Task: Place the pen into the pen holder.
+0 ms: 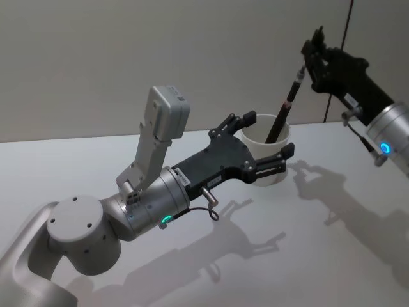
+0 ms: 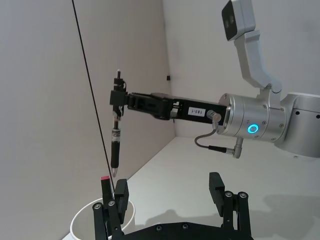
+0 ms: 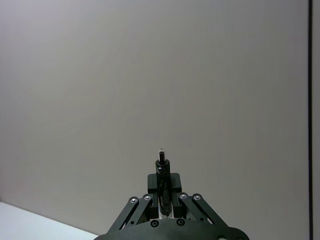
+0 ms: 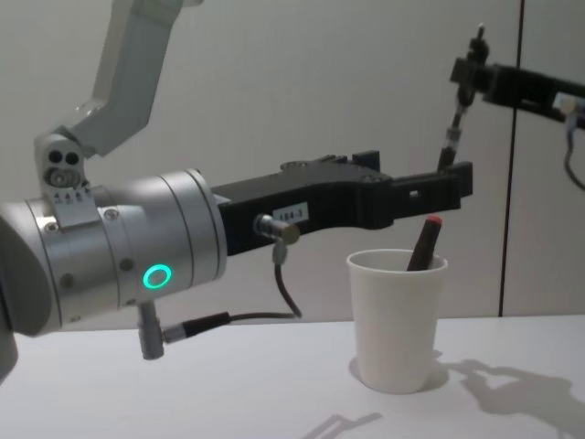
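Note:
My right gripper [image 1: 313,54] is shut on the top of a black pen [image 4: 454,123], which hangs nearly upright with its tip a little above the pen holder [image 4: 393,320], a white paper cup on the table. In the left wrist view the pen [image 2: 115,145] points down at the cup's rim [image 2: 82,222]. Another dark pen with a red end [image 4: 422,242] leans inside the cup. My left gripper [image 1: 267,134] is open above rim height, its fingers near the cup and holding nothing.
The white table [image 1: 358,256] runs up to a plain grey wall. A dark vertical seam [image 4: 512,183] runs down the wall behind the right arm.

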Tool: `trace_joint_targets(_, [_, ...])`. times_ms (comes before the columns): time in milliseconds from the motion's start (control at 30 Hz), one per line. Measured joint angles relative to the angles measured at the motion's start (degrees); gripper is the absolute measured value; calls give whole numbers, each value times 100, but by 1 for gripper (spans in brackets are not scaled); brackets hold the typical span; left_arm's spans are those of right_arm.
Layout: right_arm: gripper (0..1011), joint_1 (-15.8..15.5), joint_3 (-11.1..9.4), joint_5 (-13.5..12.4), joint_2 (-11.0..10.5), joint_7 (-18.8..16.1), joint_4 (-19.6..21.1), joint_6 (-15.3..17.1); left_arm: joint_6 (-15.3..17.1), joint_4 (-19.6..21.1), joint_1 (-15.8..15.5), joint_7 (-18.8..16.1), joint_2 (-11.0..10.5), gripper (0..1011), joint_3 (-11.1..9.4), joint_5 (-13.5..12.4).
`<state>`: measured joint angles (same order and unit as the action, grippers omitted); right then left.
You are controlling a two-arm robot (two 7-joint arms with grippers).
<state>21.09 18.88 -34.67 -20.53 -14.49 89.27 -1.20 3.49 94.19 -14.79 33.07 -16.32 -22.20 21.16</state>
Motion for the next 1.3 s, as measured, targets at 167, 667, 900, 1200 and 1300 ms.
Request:
trace_joint_targets(167, [136, 73, 52, 167, 68, -158, -173, 30, 0, 0, 0, 0, 0, 1001, 0, 0])
trace_joint_targets(667, [136, 180, 224, 542, 245, -471, -640, 45, 0, 0, 0, 0, 0, 1001, 0, 0])
trace_joint_targets(900, [136, 211, 295, 721, 311, -496, -823, 50, 0, 0, 0, 0, 0, 1001, 0, 0])
trace_joint_targets(1200, [334, 229, 336, 832, 353, -512, -934, 52, 0, 0, 0, 0, 0, 1001, 0, 0])
trace_joint_targets(1300, [434, 233, 347, 862, 363, -515, -966, 52, 0, 0, 0, -1, 0, 1001, 0, 0])
